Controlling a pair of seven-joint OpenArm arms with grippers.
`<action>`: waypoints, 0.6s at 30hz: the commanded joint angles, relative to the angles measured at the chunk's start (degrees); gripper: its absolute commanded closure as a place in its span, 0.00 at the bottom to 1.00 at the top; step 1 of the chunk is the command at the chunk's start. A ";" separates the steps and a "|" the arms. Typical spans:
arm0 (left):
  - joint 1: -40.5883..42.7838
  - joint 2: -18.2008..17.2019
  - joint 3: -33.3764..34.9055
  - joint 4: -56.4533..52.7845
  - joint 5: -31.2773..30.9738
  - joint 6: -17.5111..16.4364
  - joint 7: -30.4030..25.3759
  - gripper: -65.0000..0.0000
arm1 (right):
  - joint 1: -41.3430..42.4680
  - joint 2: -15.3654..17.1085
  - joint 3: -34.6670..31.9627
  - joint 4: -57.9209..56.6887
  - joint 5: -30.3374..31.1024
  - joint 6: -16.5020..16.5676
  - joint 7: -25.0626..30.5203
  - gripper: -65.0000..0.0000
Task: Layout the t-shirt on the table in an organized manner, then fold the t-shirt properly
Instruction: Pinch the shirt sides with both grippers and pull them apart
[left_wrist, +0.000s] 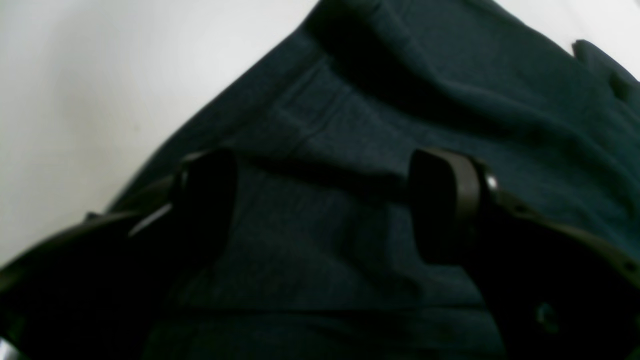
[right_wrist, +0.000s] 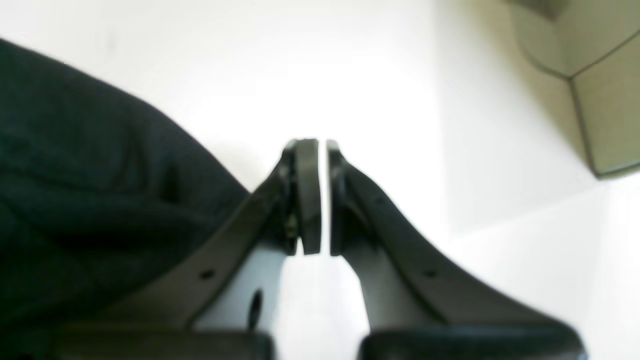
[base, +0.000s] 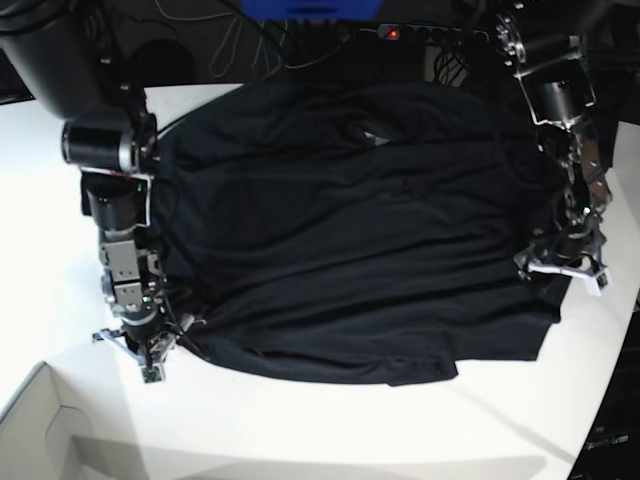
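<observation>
Two claws frame the job, and the left wrist view shows the left claw (left_wrist: 325, 205) spread wide, its dark fingers (left_wrist: 442, 205) standing apart right over the black t-shirt (left_wrist: 350, 100), gripping nothing. Cloth fills the gap between them and runs on ahead, with bare white table (left_wrist: 75, 100) off to one side.

From the right wrist view, the right claw (right_wrist: 316, 197) is clenched with only a slit between its pads and nothing in it. It hangs over bare table (right_wrist: 380, 90); the t-shirt (right_wrist: 75, 175) lies just beside it, and a white box corner (right_wrist: 590, 85) sits beyond.

From the base view, the t-shirt (base: 350, 240) lies spread across the table (base: 330, 430), wrinkled, its long axis running between the two arms. The left claw (base: 565, 262) sits at one end, the right claw (base: 150, 350) at the other edge. Any next grasp looks nearer for the left.
</observation>
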 joint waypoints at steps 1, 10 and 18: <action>-1.62 -1.08 -0.07 3.13 -0.41 -0.31 -1.87 0.20 | 0.53 0.45 0.09 3.97 0.31 2.97 -0.62 0.95; -8.47 -0.99 5.55 -2.67 0.12 -0.31 -2.31 0.20 | -7.38 -3.77 0.26 22.43 0.31 18.97 -17.59 0.95; -17.62 -2.31 8.01 -22.01 0.12 -0.31 -6.79 0.20 | -7.30 -1.84 0.18 18.21 0.31 18.97 -16.98 0.95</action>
